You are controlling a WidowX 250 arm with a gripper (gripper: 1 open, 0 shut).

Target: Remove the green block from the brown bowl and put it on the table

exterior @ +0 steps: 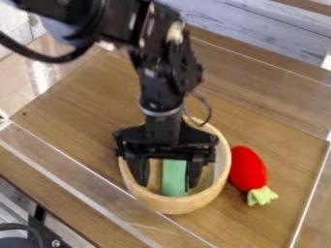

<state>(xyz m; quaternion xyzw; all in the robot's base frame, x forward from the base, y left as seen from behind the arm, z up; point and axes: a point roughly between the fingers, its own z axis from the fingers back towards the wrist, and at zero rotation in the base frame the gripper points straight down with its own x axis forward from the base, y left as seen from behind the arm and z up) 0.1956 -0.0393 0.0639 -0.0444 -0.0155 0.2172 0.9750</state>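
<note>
Green and flat, the green block [175, 178] lies inside the brown bowl [192, 201], the black gripper [165, 167] reaching into that bowl with its fingers spread apart (one either side of the block), and a red strawberry toy [249, 172] sits beside the bowl.

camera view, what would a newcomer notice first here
The black gripper dominates, reaching down into the round wooden bowl near the picture's middle, open around the green block. Next comes the bright red strawberry toy, lying on the tabletop just right of the bowl.
</note>
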